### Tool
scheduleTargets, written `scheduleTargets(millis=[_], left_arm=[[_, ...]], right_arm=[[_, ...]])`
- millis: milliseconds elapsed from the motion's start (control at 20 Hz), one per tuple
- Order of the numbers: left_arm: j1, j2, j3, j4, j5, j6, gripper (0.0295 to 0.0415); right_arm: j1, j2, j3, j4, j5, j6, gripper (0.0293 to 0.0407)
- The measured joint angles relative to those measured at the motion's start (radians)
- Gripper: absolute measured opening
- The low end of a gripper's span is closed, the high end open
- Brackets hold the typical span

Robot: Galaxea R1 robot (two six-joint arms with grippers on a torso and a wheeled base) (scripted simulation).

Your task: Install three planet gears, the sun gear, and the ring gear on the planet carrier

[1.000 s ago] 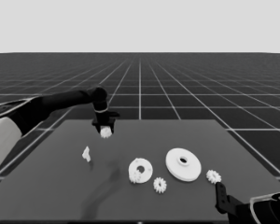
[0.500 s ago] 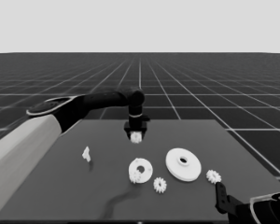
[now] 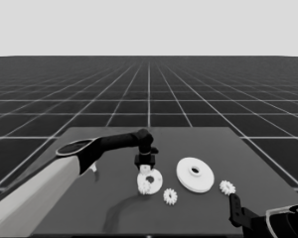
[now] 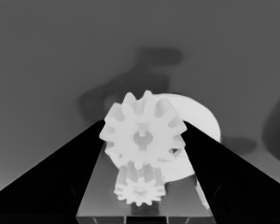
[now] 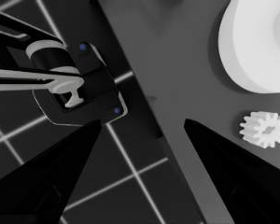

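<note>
The dark table (image 3: 89, 208) is seen spanning the lower half of the head view, with the left arm (image 3: 35, 198) reaching in from 8 o'clock towards the table's middle. The larger round part (image 3: 195, 174) is found lying flat just right of centre, and is also seen in the right wrist view (image 5: 256, 42). At its 9 o'clock, a little apart, the smaller round part (image 3: 150, 182) is lying flat. The left gripper (image 3: 145, 166) is held directly above this part's far edge, and in the left wrist view its jaws (image 4: 142, 140) are seen clamped on a gear (image 4: 142, 135), which is carried between the fingers (image 4: 60, 177) over the smaller round part (image 4: 196, 121). A second gear (image 4: 139, 190) is seen lower between the fingers, seemingly on the smaller round part. A loose gear (image 3: 170, 196) is lying at 5 o'clock from the smaller round part, and another loose gear (image 3: 227, 187) at 4 o'clock from the larger round part, also seen in the right wrist view (image 5: 263, 129). The right gripper (image 3: 233, 210) is parked at the lower right corner, its jaws (image 5: 140, 154) spread apart and holding nothing.
</note>
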Motion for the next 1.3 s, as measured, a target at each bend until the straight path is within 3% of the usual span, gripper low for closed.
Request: scheduleTargets(millis=[50, 150, 200, 550, 650, 700, 850, 1050, 1100, 1150, 1200, 1300], left_arm=[[0.001, 0.000, -0.002, 0.001, -0.001, 0.001, 0.0312], [0.002, 0.001, -0.003, 0.002, -0.002, 0.002, 0.0372], [0.002, 0.001, -0.004, 0.002, -0.002, 0.002, 0.0381], [0.003, 0.001, -0.004, 0.002, -0.002, 0.002, 0.0385], [-0.196, -0.067, 0.201, -0.182, 0.111, -0.113, 0.0385], [-0.258, -0.065, 0.198, -0.233, 0.124, -0.112, 0.0385], [-0.323, -0.055, 0.172, -0.291, 0.138, -0.096, 0.0385], [-0.334, -0.051, 0.162, -0.303, 0.141, -0.090, 0.0385], [-0.373, -0.315, 0.625, -0.163, -0.221, 0.391, 0.0410], [-0.408, -0.713, 1.021, -0.078, -0.445, 0.832, 0.0415], [-0.429, -0.994, 1.251, -0.027, -0.576, 1.098, 0.0400], [-0.449, -1.241, 1.471, 0.020, -0.698, 1.347, 0.0388]], right_arm=[[0.000, 0.000, 0.000, 0.000, 0.000, 0.000, 0.0385], [0.000, 0.000, 0.000, 0.000, 0.000, 0.000, 0.0385], [0.000, 0.000, 0.000, 0.000, 0.000, 0.000, 0.0385], [0.000, 0.000, 0.000, 0.000, 0.000, 0.000, 0.0385], [0.000, 0.000, 0.000, 0.000, 0.000, 0.000, 0.0385], [0.000, 0.000, 0.000, 0.000, 0.000, 0.000, 0.0385], [0.000, 0.000, 0.000, 0.000, 0.000, 0.000, 0.0385], [0.000, 0.000, 0.000, 0.000, 0.000, 0.000, 0.0385], [0.000, 0.000, 0.000, 0.000, 0.000, 0.000, 0.0385], [0.000, 0.000, 0.000, 0.000, 0.000, 0.000, 0.0385], [0.000, 0.000, 0.000, 0.000, 0.000, 0.000, 0.0385], [0.000, 0.000, 0.000, 0.000, 0.000, 0.000, 0.0385]])
